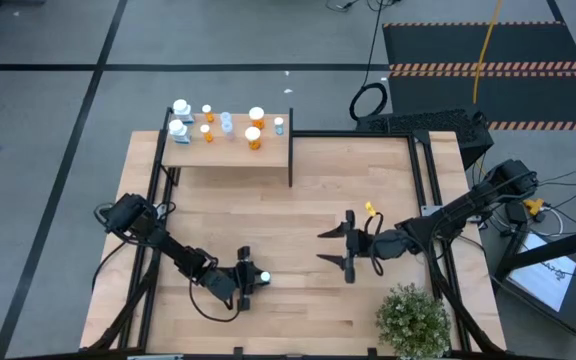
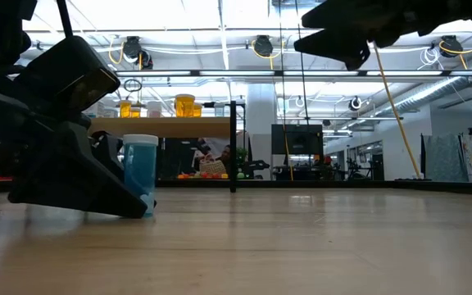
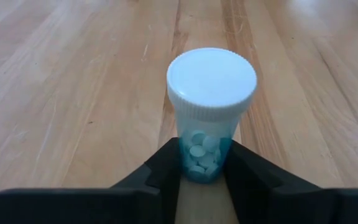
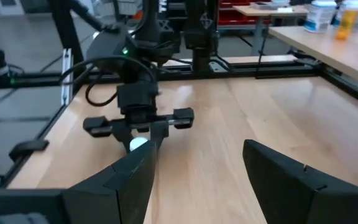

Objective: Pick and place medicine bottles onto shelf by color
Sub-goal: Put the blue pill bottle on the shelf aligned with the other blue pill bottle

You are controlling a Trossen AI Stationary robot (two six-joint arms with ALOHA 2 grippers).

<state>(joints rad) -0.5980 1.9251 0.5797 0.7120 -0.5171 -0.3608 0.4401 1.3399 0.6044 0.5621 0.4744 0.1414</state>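
A pale bluish-clear medicine bottle (image 3: pixel 210 118) with a white cap and white pills inside stands upright on the tabletop near the front; it also shows in the high view (image 1: pixel 264 277) and the low view (image 2: pixel 140 174). My left gripper (image 3: pixel 204 155) is shut on it, low over the table (image 1: pixel 253 278). My right gripper (image 1: pixel 324 247) is open and empty, raised above the table's middle right (image 2: pixel 351 37). The shelf (image 1: pixel 268 156) stands at the far edge and carries several white, orange and bluish bottles (image 1: pixel 255 127). My left gripper pinches the bottle's lower body (image 3: pixel 204 167) between its two fingers (image 3: pixel 166 165), below the cap. The fingers come from the table's left, slanting down close to the tabletop. The bottle stands upright with its base on the table (image 2: pixel 142 211).
A green potted plant (image 1: pixel 413 318) stands at the table's near right corner. A black upright panel (image 1: pixel 290 150) closes the shelf's right end. A black metal frame (image 1: pixel 418 160) runs along the table's edges. Bare wood (image 1: pixel 268 215) lies between the shelf and the grippers.
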